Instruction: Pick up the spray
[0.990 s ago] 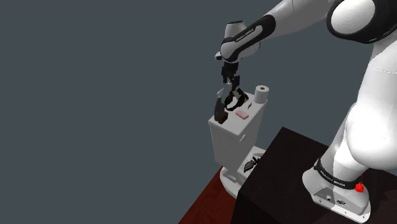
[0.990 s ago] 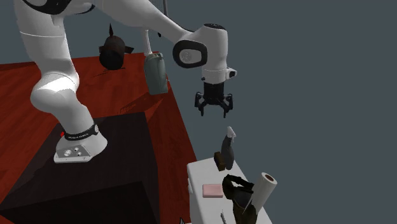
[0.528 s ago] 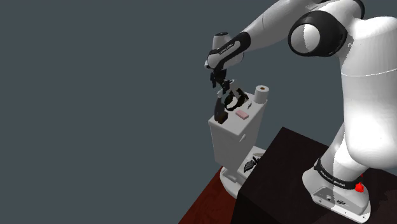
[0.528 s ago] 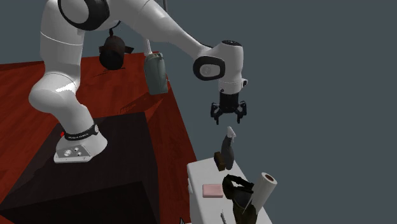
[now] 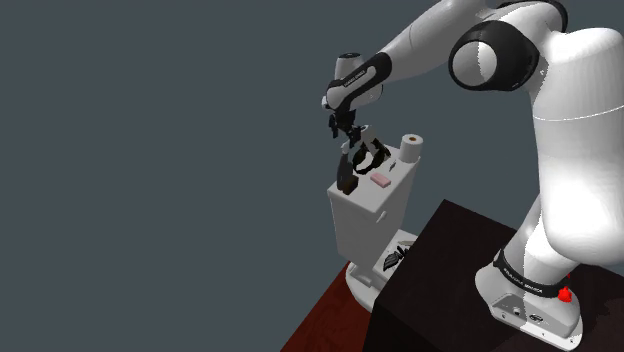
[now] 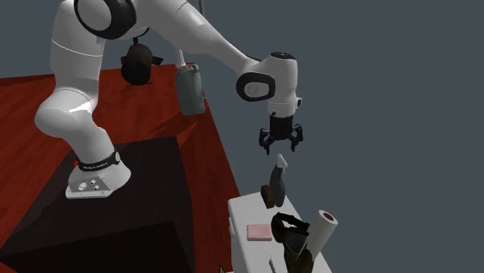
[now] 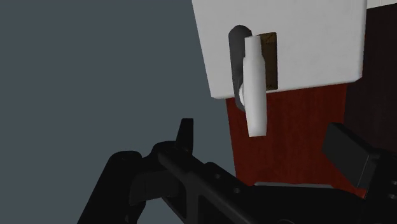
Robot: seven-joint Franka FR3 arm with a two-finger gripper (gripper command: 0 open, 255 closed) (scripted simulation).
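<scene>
Upright dark spray (image 6: 275, 183), pale-headed

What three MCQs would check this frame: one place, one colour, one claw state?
1. Where is the claw relative to the spray?
A. Above it, apart
B. Clasped around it
C. Down beside the stand

2. What colour is the flat block on the white box?
A. Green
B. Pink
C. Blue

3. What state is the claw in?
A. Shut on the spray
B. Shut on nothing
C. Open

Answers:
1 A: the second exterior view shows a gap between claw and spray nozzle.
2 B: it reads pink against the white top.
3 C: the fingers stand apart in the wrist view, touching nothing.
</scene>
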